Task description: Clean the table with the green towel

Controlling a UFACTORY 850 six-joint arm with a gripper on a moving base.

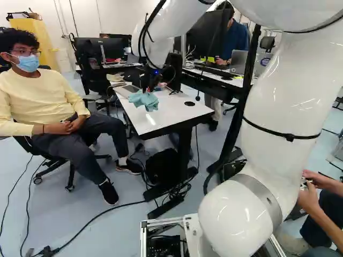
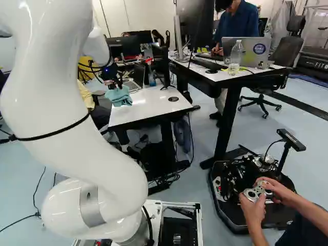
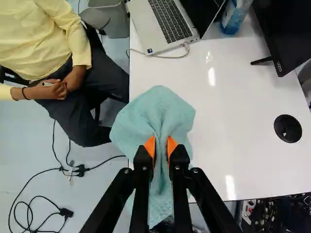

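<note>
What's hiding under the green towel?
The white tabletop and its edge run in beneath the green towel. Anything else there is covered, so I can't see it.

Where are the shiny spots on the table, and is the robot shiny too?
Wrist view: bright streaks of glare on the white tabletop, maybe from lamps above; left base view: small glints on the robot's glossy white arm.

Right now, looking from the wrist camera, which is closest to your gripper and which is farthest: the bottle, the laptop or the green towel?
1. Green towel: pinched between the fingers.
2. Laptop: ahead of them, on the table.
3. Bottle: farther ahead, behind the laptop.
</note>
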